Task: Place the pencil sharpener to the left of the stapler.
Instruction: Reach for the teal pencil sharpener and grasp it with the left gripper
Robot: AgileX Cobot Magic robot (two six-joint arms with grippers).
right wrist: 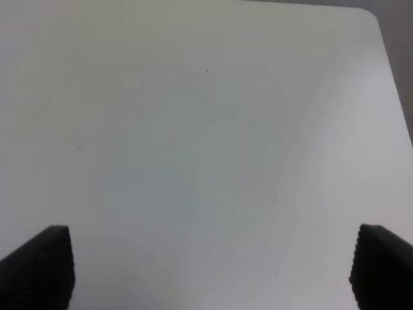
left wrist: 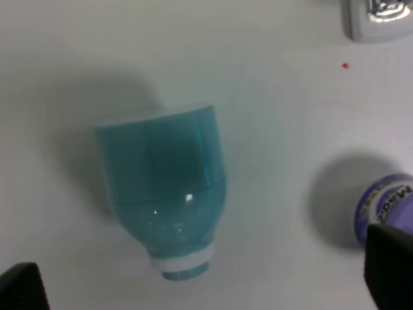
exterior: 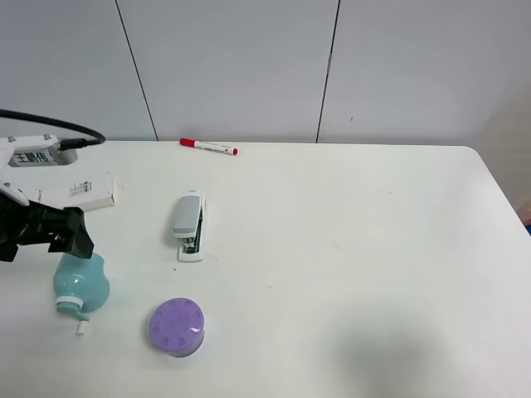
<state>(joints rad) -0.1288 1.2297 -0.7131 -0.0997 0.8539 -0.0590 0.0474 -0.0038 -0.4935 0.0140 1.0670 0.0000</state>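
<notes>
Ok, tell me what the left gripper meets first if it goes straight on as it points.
Most likely the pencil sharpener: in the wrist view its teal body lies centred ahead of the left gripper, between its open fingers. How far off it is remains unclear.

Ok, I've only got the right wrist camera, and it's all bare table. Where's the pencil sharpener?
Observer: The pencil sharpener lies on its side near the left edge of the table.
Operator: Is the left arm holding it?
Observer: No. The left jaws stand wide open over it, with a gap showing on both sides.
Operator: And the stapler?
Observer: The stapler lies to the sharpener's right and further back in the high view.
</notes>
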